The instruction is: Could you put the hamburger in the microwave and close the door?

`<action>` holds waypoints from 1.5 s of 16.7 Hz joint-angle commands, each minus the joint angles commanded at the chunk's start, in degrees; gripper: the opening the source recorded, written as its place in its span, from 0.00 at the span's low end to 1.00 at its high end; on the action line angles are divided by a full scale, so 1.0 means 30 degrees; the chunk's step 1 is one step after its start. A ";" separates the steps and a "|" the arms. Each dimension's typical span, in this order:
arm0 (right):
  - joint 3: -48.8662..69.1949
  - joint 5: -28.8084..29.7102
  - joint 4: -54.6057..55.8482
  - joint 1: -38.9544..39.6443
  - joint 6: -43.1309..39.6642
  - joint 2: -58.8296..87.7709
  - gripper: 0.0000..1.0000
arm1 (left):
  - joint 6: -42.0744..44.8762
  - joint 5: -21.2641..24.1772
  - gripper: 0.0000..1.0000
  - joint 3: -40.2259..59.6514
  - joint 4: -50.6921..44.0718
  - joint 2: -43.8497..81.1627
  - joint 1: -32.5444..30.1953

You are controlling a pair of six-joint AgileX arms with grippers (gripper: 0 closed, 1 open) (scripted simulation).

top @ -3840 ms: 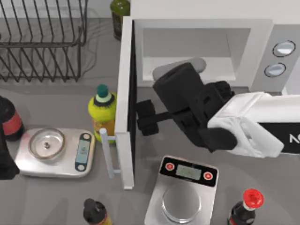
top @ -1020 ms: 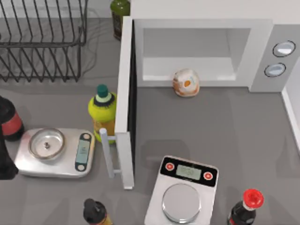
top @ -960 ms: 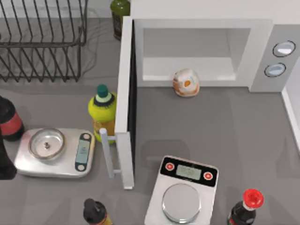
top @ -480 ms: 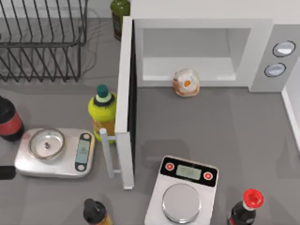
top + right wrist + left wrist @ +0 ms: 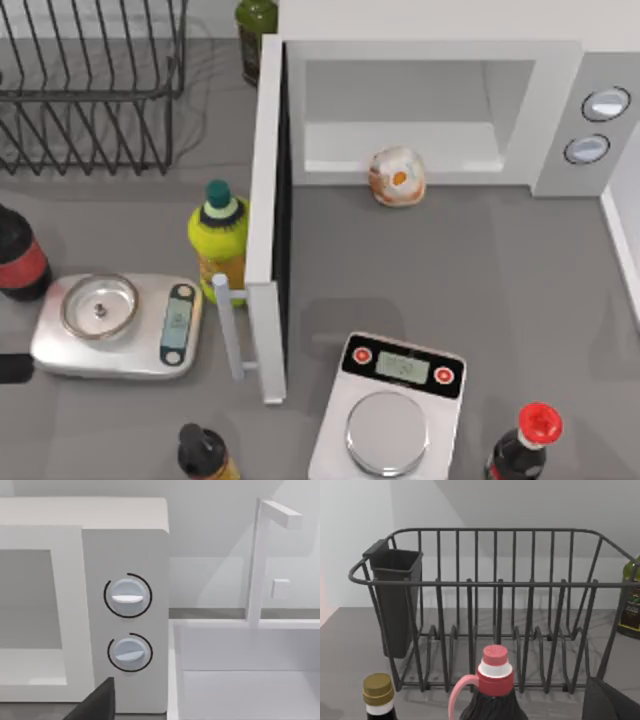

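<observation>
The hamburger [image 5: 397,176] sits at the open microwave [image 5: 430,100] mouth, on the cavity's front lip, the door [image 5: 267,215] swung wide beside a yellow bottle [image 5: 219,235], two scales [image 5: 115,325] [image 5: 390,410] on the counter [image 5: 500,270]; fingers' state: cannot tell.

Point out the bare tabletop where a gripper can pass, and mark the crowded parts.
Widest free patch: grey tabletop between the open door, the hamburger at the microwave mouth, and the near scale. Crowded: left of the door, where the yellow bottle, second scale and wire rack sit.
</observation>
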 joint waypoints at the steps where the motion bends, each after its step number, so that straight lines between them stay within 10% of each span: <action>1: 0.0000 0.0000 0.0000 0.0000 0.0000 0.0000 1.00 | 0.0000 0.0000 0.00 0.0000 0.0000 0.0000 0.0000; 14: 0.0000 0.0000 0.0000 0.0000 0.0000 0.0000 1.00 | 0.0034 -0.4657 0.00 -0.0701 0.2973 0.2255 -0.4659; 25: 0.0000 0.0000 0.0000 0.0000 0.0000 0.0000 1.00 | -0.1993 -0.5717 0.00 0.3270 -0.0351 0.6567 -0.6516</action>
